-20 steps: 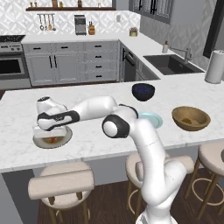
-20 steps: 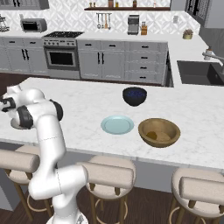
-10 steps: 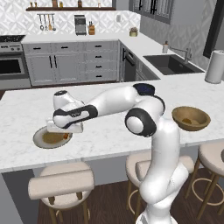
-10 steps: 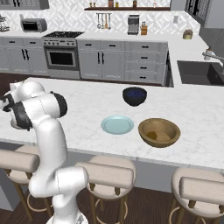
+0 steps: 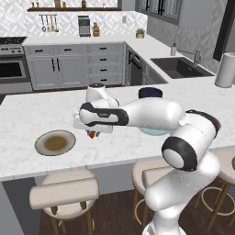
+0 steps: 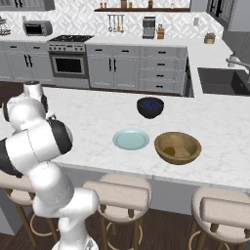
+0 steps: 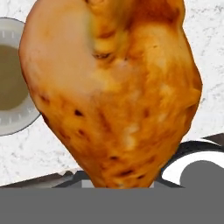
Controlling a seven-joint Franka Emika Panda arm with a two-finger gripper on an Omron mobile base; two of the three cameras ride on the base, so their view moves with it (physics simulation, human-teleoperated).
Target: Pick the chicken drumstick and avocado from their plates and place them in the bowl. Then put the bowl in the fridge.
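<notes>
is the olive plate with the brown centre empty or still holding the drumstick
Empty. The olive-tan plate shows only its bare brown centre; the chicken drumstick is off it, held in the shut pincer above the counter beside the plate.

hand (image 5: 93, 133) | lifted chicken drumstick (image 7: 113, 92) off olive-tan plate (image 5: 55, 142) | moved right above counter

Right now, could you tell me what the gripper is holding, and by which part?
The gripper holds the chicken drumstick; which part cannot be told.

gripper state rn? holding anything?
Gripper: closed on the chicken drumstick, held above the counter to the right of the olive-tan plate.
</notes>
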